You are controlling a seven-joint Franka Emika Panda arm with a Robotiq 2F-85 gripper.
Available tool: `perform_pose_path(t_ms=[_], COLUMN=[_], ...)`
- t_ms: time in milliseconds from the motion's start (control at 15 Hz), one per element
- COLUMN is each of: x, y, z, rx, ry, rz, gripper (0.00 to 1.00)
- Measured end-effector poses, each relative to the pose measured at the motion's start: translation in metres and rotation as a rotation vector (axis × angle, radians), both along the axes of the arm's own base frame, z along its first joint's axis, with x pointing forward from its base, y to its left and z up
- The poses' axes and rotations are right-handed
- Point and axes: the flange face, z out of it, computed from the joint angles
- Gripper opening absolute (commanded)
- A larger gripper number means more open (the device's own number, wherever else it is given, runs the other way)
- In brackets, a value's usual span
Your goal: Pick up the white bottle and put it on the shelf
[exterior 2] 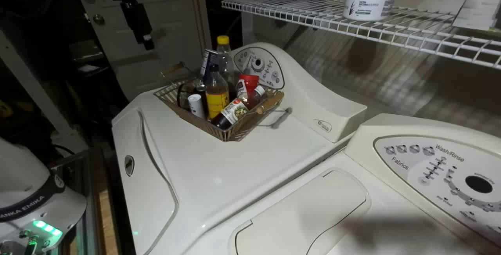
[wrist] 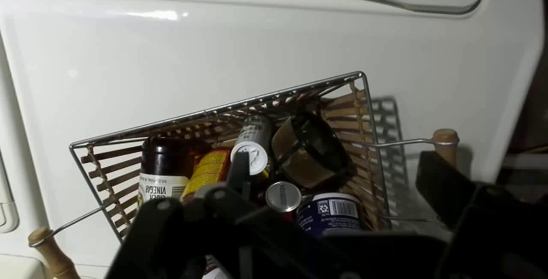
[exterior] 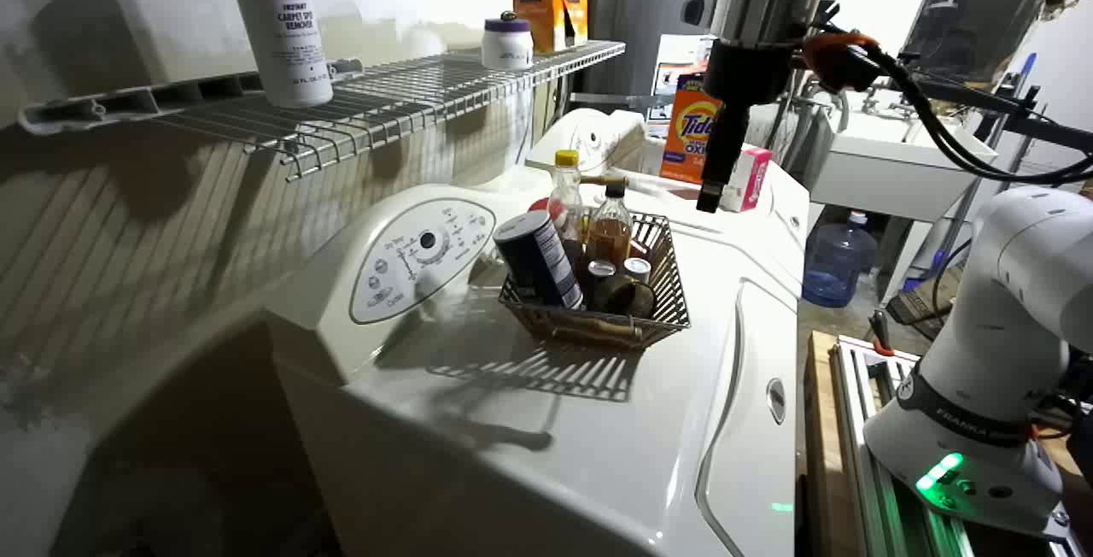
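A small slim white bottle stands among other items in the woven wire basket (exterior: 546,325). In an exterior view only its white top (exterior: 637,269) shows well; its side shows in an exterior view (exterior 2: 196,105). In the wrist view the white bottle (wrist: 257,159) is partly covered by a finger. The white wire shelf (exterior: 427,115) runs along the wall above the machines, also in an exterior view (exterior 2: 327,25). My gripper (wrist: 342,172) is open and empty, its fingers wide apart above the basket. It hangs pointing down in both exterior views (exterior: 709,198) (exterior 2: 148,44).
The basket also holds a dark blue canister (exterior: 540,258), vinegar bottles and a dark round item (wrist: 308,155). The shelf bears a tall labelled bottle (exterior: 286,36), a purple-lidded jar (exterior: 507,49) and an orange box (exterior: 551,19). A Tide box (exterior: 686,134) stands behind the gripper.
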Motion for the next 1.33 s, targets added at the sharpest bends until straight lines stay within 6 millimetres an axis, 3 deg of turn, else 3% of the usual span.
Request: perform_pose_path(t_ms=[333, 533, 1067, 1333], x=[0.0, 0.006, 0.053, 0.06], y=[-0.001, -0.012, -0.041, -0.059], z=[0.0, -0.007, -0.061, -0.095], rx=[0.001, 0.017, 0.063, 0.06], ry=[0.0, 0.003, -0.025, -0.001], rz=[-0.001, -0.024, -0.088, -0.138], gripper=[1.0, 1.0, 1.0, 1.0])
